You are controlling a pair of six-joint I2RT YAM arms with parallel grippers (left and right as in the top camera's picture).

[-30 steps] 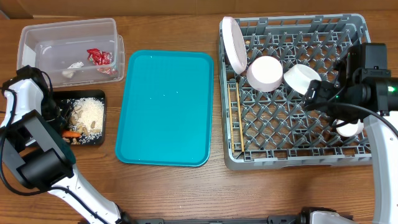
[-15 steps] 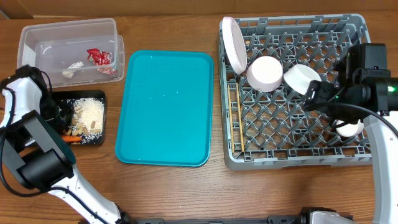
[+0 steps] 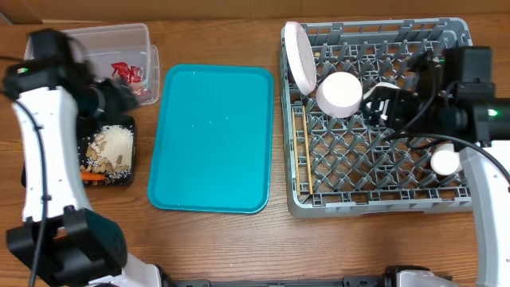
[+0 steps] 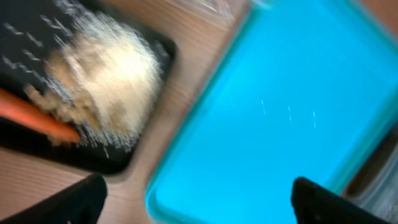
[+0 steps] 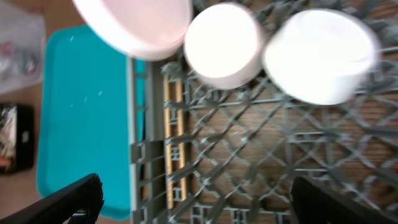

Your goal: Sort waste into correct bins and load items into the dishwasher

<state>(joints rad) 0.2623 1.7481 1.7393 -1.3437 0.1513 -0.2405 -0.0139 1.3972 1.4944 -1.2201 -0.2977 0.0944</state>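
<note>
My left gripper (image 3: 119,97) hovers open and holds nothing, between the clear tub (image 3: 48,48) with its red wrapper (image 3: 127,72) and the black tray (image 3: 96,180). The wrist view, blurred, shows the carrot (image 4: 34,118) and pale crumbs (image 4: 106,81) in that tray. My right gripper (image 3: 382,105), open with nothing in it, hangs over the grey rack (image 3: 374,203). The rack holds the upright plate (image 5: 137,25), two bowls (image 5: 224,43) (image 5: 320,56), the cup (image 3: 445,161) and the chopsticks (image 5: 174,143).
A bare teal serving tray (image 3: 211,135) lies between the bins and the rack. Small white wads lie in the clear tub, partly hidden by my left arm. Wooden tabletop (image 3: 239,247) runs along the front.
My left arm rose from the black tray's left side and swung right, its jaws opening. My right gripper shifted left over the rack, uncovering the cup.
</note>
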